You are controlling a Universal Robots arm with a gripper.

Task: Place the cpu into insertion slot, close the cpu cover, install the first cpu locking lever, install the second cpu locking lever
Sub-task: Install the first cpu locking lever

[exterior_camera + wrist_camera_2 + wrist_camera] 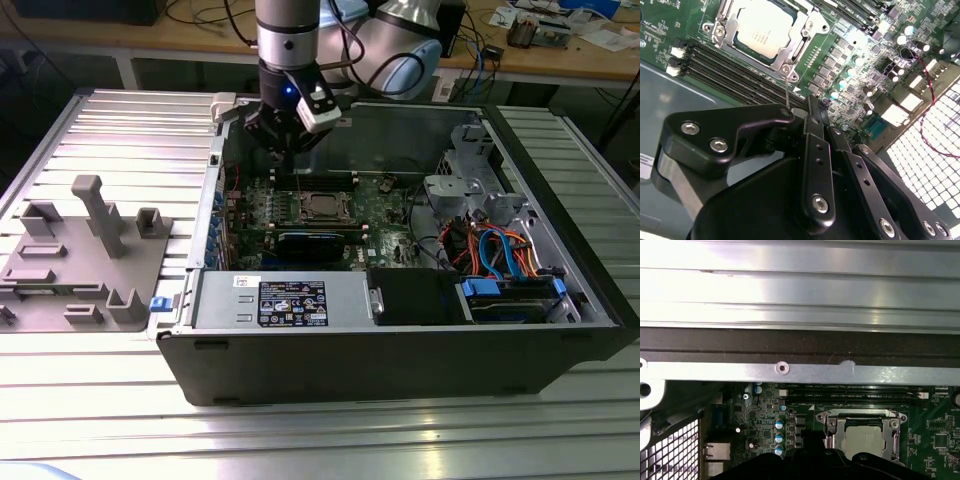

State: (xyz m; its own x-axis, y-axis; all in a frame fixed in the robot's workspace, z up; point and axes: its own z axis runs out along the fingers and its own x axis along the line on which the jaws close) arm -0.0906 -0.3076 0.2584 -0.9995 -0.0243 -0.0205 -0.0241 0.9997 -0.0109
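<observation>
Cpu [762,27] sits in insertion slot [785,69], with cpu cover [799,30] down around its edges. Open-topped computer case [400,365] walls in green board [850,55]. Gripper [812,107] clenched, hovering above the board just beside the slot, near the case's back wall. Thin lever rod [786,90] stands upright by its tip.

The cpu [762,27], a flat square with a silver-grey top, sits level in the insertion slot [298,208], just beside the long black memory slots [735,75]. The cpu cover [801,37], a thin silvery frame, lies flat over it, and the chip shows through its window.
</observation>
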